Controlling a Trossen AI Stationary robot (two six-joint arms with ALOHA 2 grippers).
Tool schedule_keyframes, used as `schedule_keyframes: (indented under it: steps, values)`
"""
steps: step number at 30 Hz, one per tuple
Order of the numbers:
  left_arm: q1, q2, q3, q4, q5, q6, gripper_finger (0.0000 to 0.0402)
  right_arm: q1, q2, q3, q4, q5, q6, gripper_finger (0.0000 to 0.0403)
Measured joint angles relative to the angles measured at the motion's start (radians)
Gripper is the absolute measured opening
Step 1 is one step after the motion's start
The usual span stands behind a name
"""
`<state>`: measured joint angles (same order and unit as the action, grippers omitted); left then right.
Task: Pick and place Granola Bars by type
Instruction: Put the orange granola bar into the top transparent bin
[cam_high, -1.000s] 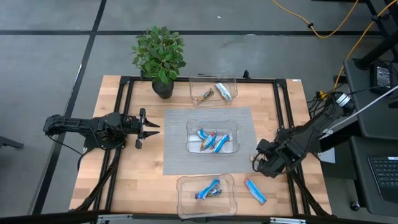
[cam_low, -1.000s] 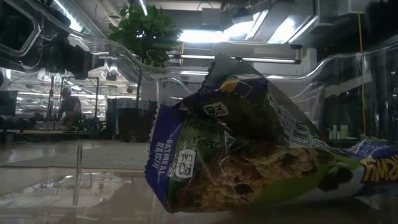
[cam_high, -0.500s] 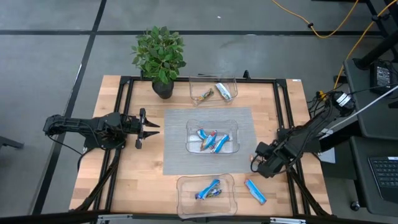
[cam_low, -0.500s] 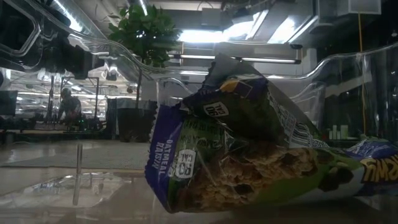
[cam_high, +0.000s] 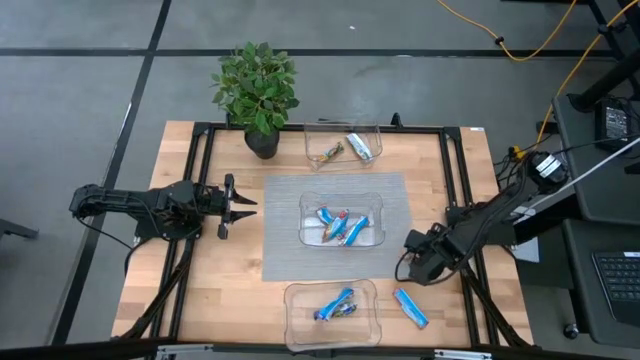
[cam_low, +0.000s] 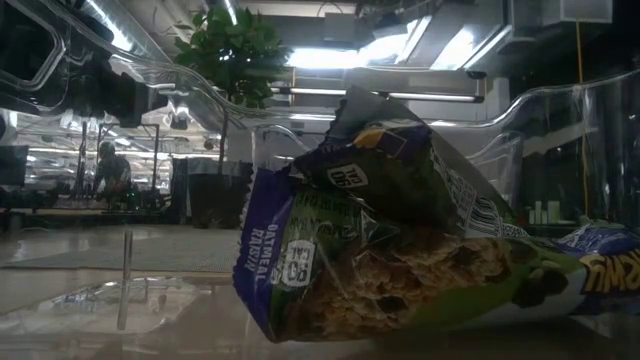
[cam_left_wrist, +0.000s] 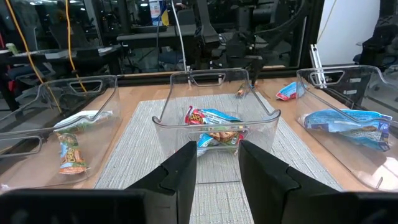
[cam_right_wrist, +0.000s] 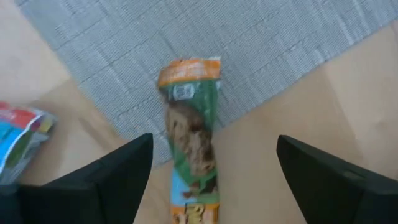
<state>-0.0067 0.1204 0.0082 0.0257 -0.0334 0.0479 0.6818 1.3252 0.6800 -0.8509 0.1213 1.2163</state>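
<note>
Target is the green-orange granola bar (cam_right_wrist: 191, 152), lying half on the grey mat's (cam_right_wrist: 261, 56) edge beneath the wide-open, empty right gripper (cam_right_wrist: 211, 177) (left gripper (cam_left_wrist: 217, 171) parted, idle); light, crinkly, slippery wrapper—best pinched mid-length across its width.

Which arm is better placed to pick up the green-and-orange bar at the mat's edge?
The right. Its end effector hangs open directly over that green-and-orange bar, while the left end effector waits across the mat.

Shiny granola bars are lying in three clear bins: blue ones (cam_high: 345, 228) in the middle, two (cam_high: 358, 146) at 12 o'clock, a blue one and a green-brown one at 6 o'clock. One blue bar (cam_high: 410, 307) is lying loose at 5 o'clock, and a green-orange bar (cam_right_wrist: 191, 149) is lying across the mat's edge.
</note>
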Motion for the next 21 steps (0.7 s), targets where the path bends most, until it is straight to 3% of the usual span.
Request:
schedule_keyframes:
  steps: [8, 21]
  values:
    - [0.0, 0.0, 0.0, 0.0, 0.0, 0.0, 0.0113, -0.045, 0.064, 0.0, 0.023, 0.008, -0.077, 0.0322]
    - [0.0, 0.0, 0.0, 0.0, 0.0, 0.0, 0.0113, -0.052, 0.099, 0.0, 0.04, 0.016, -0.121, 0.0199]
